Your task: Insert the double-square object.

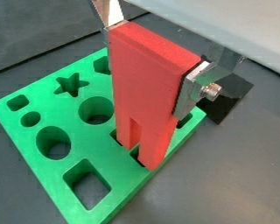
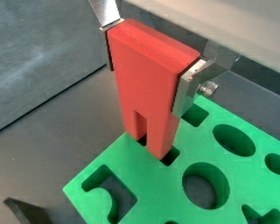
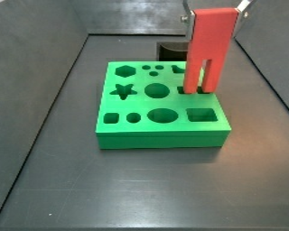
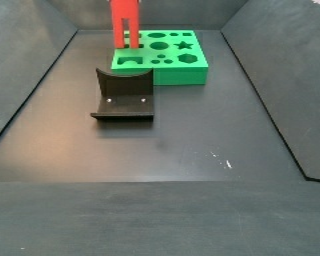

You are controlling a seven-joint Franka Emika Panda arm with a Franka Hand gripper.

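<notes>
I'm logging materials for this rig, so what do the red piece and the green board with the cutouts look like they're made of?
The red double-square piece, clamped in the gripper over the board's edge, looks like matte plastic, maybe 3D printed: uniform colour, crisp flat faces, no glare.

The green board looks like similar matte plastic: even colour, clean-cut holes with faint sheen on the edges.

The jaws' fingers look like bare brushed metal.

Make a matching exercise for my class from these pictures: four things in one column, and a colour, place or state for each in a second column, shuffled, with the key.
Things
1. gripper
2. double-square object
3. green board
4. fixture

Descriptions
A. lies flat, full of shaped holes
B. dark, stands alone on the floor
C. red, upright, lower end at a slot
D. shut on the red piece's top

Pairs: 1-D, 2-C, 3-A, 4-B
</notes>
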